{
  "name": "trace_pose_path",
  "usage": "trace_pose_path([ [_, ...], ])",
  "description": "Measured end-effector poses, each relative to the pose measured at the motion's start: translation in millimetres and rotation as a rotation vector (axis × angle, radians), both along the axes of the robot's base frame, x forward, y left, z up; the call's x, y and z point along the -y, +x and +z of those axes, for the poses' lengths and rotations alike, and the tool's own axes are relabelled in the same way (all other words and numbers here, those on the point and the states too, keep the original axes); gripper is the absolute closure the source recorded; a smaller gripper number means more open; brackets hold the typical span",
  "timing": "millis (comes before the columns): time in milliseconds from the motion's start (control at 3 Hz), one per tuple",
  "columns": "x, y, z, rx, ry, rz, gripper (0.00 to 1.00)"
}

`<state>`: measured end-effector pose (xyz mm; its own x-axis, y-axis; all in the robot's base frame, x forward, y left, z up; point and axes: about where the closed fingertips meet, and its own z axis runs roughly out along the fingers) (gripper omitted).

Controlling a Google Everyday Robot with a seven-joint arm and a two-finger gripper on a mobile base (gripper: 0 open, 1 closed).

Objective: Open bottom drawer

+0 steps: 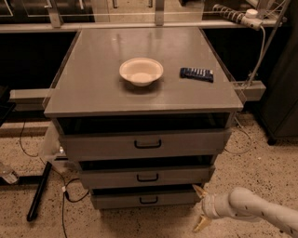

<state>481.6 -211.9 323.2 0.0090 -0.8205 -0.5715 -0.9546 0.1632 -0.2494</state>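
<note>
The bottom drawer [116, 200] is the lowest and narrowest of three grey fronts on the cabinet, with a small black pull handle [148, 200] at its centre. It sits slightly out from the cabinet, like the two above it. My gripper [200, 208] comes in from the lower right on a white arm [251, 207]. It is low, just off the bottom drawer's right end, to the right of the handle. Its two yellowish fingertips [200, 190] are spread apart, holding nothing.
A white bowl [141, 71] and a dark blue flat object [197, 73] lie on the grey cabinet top [93, 88]. Cables [65, 195] and a black bar [38, 191] lie on the speckled floor at left. A power strip [237, 14] hangs at the upper right.
</note>
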Motion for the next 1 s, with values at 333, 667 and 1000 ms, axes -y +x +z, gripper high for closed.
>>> trace_pose_path([
  [333, -3.7, 10.2, -16.0, 0.025, 0.145, 0.058, 0.00],
  [667, -3.7, 10.2, -16.1, 0.025, 0.145, 0.058, 0.00],
  [1000, -17.6, 15.5, -36.8, -0.003, 0.118, 0.061, 0.00],
])
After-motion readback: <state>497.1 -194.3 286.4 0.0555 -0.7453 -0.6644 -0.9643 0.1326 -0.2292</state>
